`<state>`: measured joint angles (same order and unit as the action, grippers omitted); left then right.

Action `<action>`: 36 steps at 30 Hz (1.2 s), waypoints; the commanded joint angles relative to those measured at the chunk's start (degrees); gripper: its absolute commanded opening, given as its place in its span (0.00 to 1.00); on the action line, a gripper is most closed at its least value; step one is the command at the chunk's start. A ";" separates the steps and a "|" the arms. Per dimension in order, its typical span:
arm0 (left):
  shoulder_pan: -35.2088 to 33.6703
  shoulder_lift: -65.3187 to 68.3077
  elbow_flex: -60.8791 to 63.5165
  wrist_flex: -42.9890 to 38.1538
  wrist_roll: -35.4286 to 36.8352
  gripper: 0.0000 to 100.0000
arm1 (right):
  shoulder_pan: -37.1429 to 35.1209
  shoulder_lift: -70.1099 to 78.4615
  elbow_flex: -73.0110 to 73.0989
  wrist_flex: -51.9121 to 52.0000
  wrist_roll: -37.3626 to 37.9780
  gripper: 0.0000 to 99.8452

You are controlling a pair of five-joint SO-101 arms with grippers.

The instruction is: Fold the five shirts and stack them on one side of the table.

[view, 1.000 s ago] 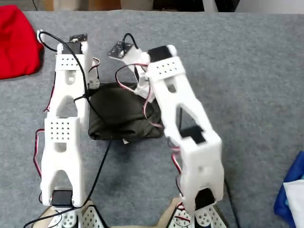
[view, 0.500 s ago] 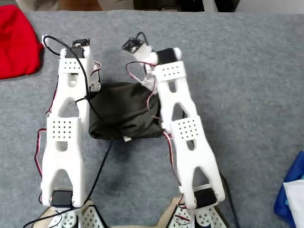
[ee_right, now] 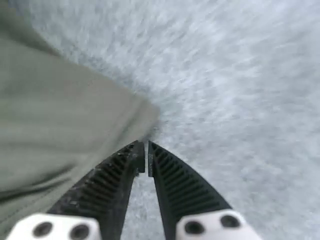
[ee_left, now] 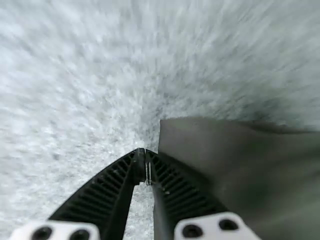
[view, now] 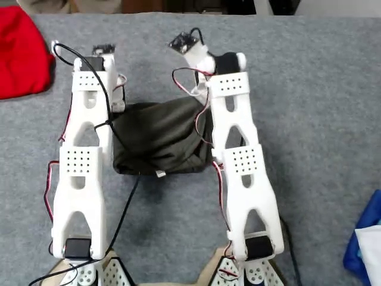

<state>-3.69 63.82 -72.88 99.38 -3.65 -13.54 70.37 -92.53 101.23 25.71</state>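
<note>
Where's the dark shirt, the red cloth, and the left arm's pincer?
dark shirt (view: 158, 137): high view, middle of the folded cloth.
red cloth (view: 21, 53): high view, middle of its bulk.
left gripper (ee_left: 145, 161): left wrist view, where its fingertips meet.

Grey, fuzzy-topped table carrying three lots of cloth.
The table is bearing a dark olive shirt near its middle, lying folded into a rough rectangle with its far right corner pulling out to a point; a red garment is sitting bunched at the far left corner, running past the edge of the high view, and a blue cloth with a white cloth against it is resting at the near right edge, well apart from both.
</note>
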 commanded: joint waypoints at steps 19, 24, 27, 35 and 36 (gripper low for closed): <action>0.26 -17.45 16.18 1.41 -4.48 0.02 | -15.78 -57.63 79.16 -5.71 -0.53 0.04; -2.37 -22.81 23.47 1.41 -7.12 0.02 | -16.13 -58.51 87.87 -8.70 -0.09 0.16; -5.19 -26.33 27.87 1.41 -7.91 0.02 | -16.92 -58.51 88.75 -8.79 -0.09 0.24; -12.40 -38.99 43.69 1.32 -13.10 0.02 | -24.13 -57.45 87.96 -9.76 -2.64 0.18; -13.45 -40.40 45.54 1.32 -13.54 0.02 | -24.57 -56.84 87.69 -10.46 -3.43 0.17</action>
<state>-14.68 30.42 -31.47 100.18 -15.78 -35.87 16.48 -3.74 92.53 23.69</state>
